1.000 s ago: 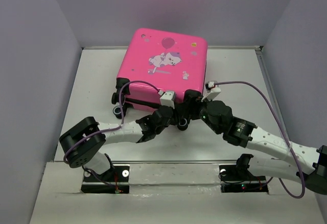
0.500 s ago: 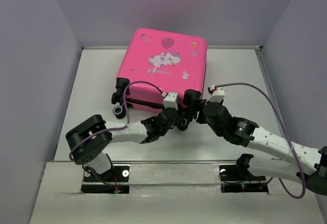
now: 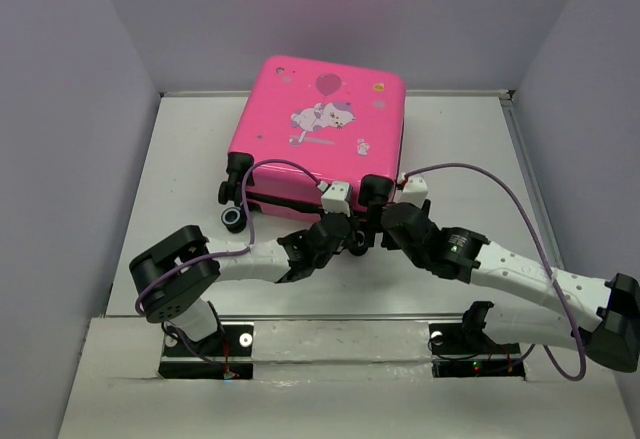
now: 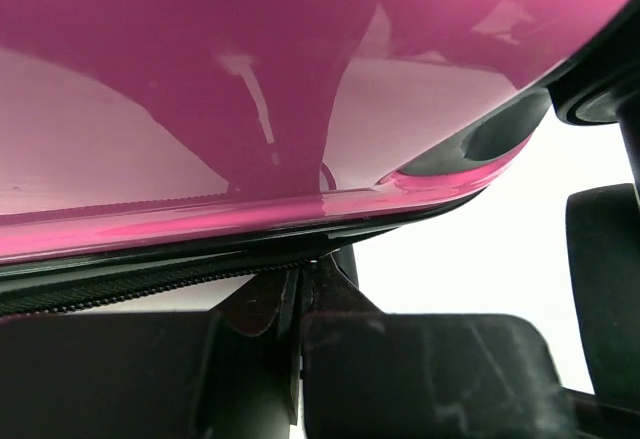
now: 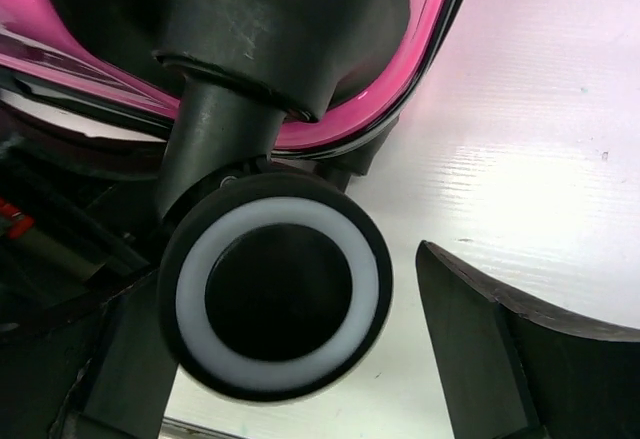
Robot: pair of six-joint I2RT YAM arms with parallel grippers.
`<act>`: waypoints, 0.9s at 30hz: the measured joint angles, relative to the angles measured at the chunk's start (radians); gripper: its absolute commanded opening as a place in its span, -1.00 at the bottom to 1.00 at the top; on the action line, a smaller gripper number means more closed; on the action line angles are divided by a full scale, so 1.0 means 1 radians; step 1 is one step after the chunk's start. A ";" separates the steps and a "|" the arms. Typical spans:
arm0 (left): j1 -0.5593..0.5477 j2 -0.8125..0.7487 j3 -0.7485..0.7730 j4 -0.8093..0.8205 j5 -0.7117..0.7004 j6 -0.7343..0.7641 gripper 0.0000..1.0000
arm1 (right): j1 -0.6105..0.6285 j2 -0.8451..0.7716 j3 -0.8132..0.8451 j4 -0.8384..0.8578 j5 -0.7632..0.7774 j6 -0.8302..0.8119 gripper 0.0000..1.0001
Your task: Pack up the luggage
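Observation:
The luggage (image 3: 320, 119), a hot-pink hard-shell suitcase with a cartoon animal and balloon print, lies flat and closed at the back middle of the table. My left gripper (image 3: 346, 231) is at its near edge. In the left wrist view the gripper (image 4: 298, 284) is shut, tips at the black zipper (image 4: 120, 287), with a thin dark zipper pull pinched between them. My right gripper (image 3: 372, 227) is open just right of it. In the right wrist view the gripper (image 5: 300, 359) has a black wheel (image 5: 275, 294) with a white ring between its fingers, not clamped.
Two more black wheels (image 3: 233, 219) stick out at the suitcase's near left corner. Grey walls close in the white table (image 3: 180, 159) on the left, back and right. Purple cables (image 3: 500, 184) loop over both arms. The two grippers are close together.
My left gripper has closed at the suitcase's near edge. My right gripper has moved down, so its fingers now straddle the wheel.

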 measured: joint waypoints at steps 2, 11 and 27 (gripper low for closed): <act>0.000 0.000 0.000 0.000 -0.001 0.002 -0.88 | 0.000 0.035 0.011 -0.005 0.002 -0.009 0.83; -0.001 0.000 -0.001 0.003 -0.005 0.012 -0.88 | 0.000 0.150 0.117 -0.024 0.034 -0.078 0.60; 0.023 -0.105 -0.068 -0.035 -0.044 0.052 -0.89 | -0.035 0.151 0.126 -0.014 0.042 -0.124 -0.86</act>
